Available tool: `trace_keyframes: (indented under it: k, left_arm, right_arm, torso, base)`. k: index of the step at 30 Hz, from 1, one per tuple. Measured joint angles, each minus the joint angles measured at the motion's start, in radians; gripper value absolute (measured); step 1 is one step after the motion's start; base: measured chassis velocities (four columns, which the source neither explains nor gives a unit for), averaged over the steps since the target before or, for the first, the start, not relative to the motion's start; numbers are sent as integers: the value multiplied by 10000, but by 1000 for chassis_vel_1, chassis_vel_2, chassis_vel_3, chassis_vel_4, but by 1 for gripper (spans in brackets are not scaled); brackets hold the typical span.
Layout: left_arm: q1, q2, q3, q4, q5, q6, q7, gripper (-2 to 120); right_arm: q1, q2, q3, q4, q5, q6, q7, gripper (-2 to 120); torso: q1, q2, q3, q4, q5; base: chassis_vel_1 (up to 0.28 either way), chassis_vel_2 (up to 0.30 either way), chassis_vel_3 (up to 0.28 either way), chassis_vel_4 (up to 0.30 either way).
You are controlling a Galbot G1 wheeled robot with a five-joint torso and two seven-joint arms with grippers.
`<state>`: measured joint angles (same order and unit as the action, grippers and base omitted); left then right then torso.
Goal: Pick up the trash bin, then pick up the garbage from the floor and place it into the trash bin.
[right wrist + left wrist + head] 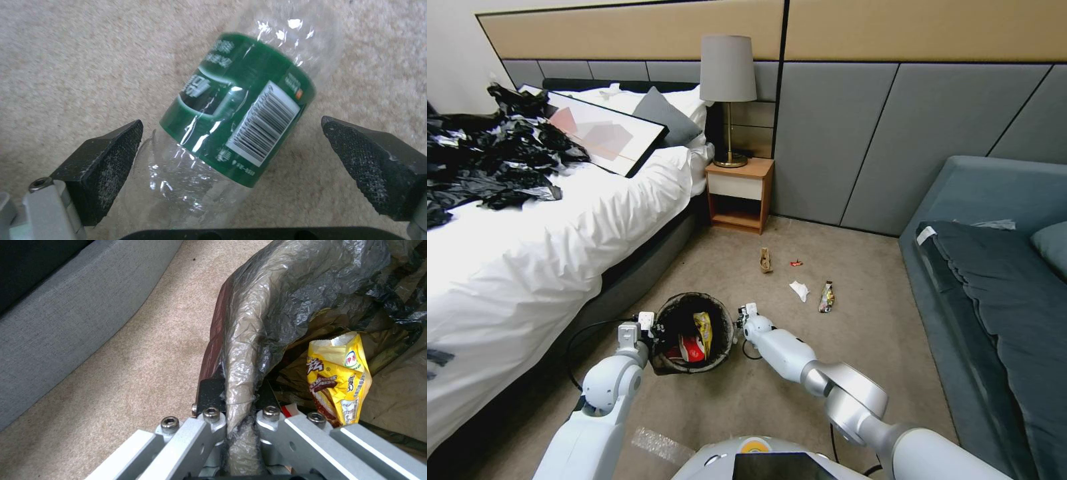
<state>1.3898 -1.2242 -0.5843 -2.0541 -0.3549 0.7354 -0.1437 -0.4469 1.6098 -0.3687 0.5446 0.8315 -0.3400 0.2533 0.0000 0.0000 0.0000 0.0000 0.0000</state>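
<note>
On beige bedroom carpet (854, 333) between a white bed (560, 227) and a grey sofa (994, 280), the left hand (240, 406) pinches the trash bin (694, 327) rim, while the right hand (231, 150), released, straddles a clear bottle (240, 123) beside the bin

Left arm reaches forward and low, elbow bent, left hand (652, 328) clamped tight — fingers (209, 396) pinched together on a rim. Right arm stretches forward from the right, forearm angled left, right hand (231, 160) spread wide — pads (111, 160) apart, one barely touching a bottle between them.
</note>
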Motion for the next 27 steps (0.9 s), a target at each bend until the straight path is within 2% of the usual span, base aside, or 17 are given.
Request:
trace_keyframes:
  k: [4,6,7,12,13,15,16,19,24,26,27]
  left_arm:
    - [-13,-2,-1,12,2,0,4,0]
    - [5,33,-15,8,2,0,13,0]
    - [5,33,-15,8,2,0,13,0]
    - [26,42,-18,5,10,0,19,0]
    - [26,42,-18,5,10,0,19,0]
    - [18,36,-17,5,21,0,26,0]
    - [18,36,-17,5,21,0,26,0]
    - [3,38,-40,17,37,0,36,0]
    - [-7,50,-60,22,50,0,40,0]
    - [-34,93,-111,27,45,0,44,0]
    - [-34,93,-111,27,45,0,44,0]
  right_arm:
    - [0,-4,0,-54,-2,0,-42,99]
    - [14,-6,27,-140,69,-26,-75,86]
    - [14,-6,27,-140,69,-26,-75,86]
    - [4,-10,96,-248,65,-62,-156,66]
    - [4,-10,96,-248,65,-62,-156,66]
    - [-11,-13,107,-222,63,-67,-157,54]
    - [-11,-13,107,-222,63,-67,-157,54]
    - [-17,-14,107,-71,62,-113,-158,39]
    - [-85,-34,106,339,78,-234,-87,30]
    - [-181,-371,42,1174,266,-469,117,26]
    - [-181,-371,42,1174,266,-469,117,26]
  torso:
    - [0,0,0,-1,1]
    - [0,0,0,1,1]
    - [0,0,0,1,1]
    - [0,0,0,0,0]
    - [0,0,0,0,0]
    - [0,0,0,-1,0]
    - [0,0,0,-1,0]
    - [0,0,0,0,0]
    - [0,0,0,1,1]
    - [0,0,0,5,2]
    - [0,0,0,5,2]
  base:
    - [0,0,0,0]
    - [0,0,0,0]
    - [0,0,0,0]
    - [0,0,0,0]
    - [0,0,0,0]
    - [0,0,0,0]
    - [0,0,0,0]
    - [0,0,0,0]
    - [0,0,0,0]
    - [0,0,0,0]
    - [0,0,0,0]
